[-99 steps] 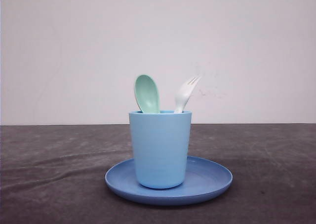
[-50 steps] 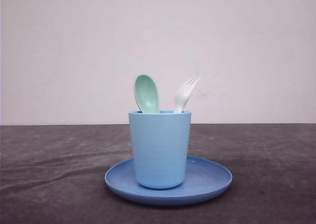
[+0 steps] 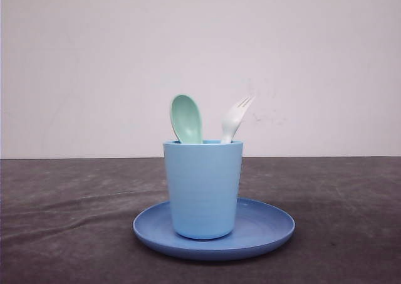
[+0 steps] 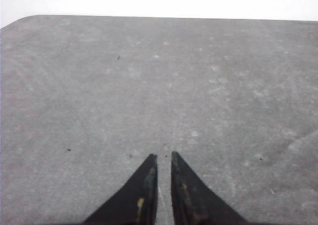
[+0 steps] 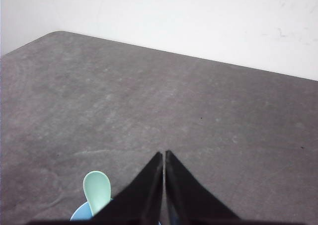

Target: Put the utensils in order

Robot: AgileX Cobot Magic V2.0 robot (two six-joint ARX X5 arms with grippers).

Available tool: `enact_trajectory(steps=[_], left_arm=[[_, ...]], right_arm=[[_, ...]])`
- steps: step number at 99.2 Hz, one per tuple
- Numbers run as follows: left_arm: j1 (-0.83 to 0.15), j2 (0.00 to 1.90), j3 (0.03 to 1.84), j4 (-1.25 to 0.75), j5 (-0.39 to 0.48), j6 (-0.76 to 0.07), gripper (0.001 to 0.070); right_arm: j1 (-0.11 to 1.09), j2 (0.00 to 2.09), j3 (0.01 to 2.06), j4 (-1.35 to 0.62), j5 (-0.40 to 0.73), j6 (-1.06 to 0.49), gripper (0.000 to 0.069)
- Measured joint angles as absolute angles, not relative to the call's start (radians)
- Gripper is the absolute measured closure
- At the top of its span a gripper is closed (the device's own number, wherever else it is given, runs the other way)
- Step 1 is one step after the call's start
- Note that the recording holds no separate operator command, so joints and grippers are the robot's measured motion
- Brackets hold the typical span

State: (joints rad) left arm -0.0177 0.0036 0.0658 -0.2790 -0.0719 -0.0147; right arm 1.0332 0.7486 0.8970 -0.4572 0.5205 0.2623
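we see the mint-green spoon (image 3: pixel 186 118) and the white fork (image 3: pixel 234 119) standing upright, heads up, inside the light blue cup (image 3: pixel 203 189), which sits on the round blue plate (image 3: pixel 269 229) on the grey tabletop (image 3: pixel 338 196). our left gripper (image 4: pixel 164 158) hangs over bare tabletop with jaws nearly closed, holding nothing. our right gripper (image 5: pixel 164 154) has jaws pressed together, empty, near the spoon.

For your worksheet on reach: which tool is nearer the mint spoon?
Right. The right tool hangs just beside the spoon; the left tool sees only bare table.
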Motion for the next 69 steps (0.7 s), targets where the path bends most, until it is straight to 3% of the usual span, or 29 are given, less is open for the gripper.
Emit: enact_trajectory(steps=[48,69], left_arm=[[-0.018,0.004,0.066,-0.279,-0.072,-0.015,0.0685],[-0.018,0.004,0.066,-0.279,-0.072,-0.015,0.0685]], right_arm=[[1.030,0.747,0.897,-0.457,0.521,0.257,0.0684],[0.924,0.738,0.897,-0.385,0.519,0.203,0.0684]])
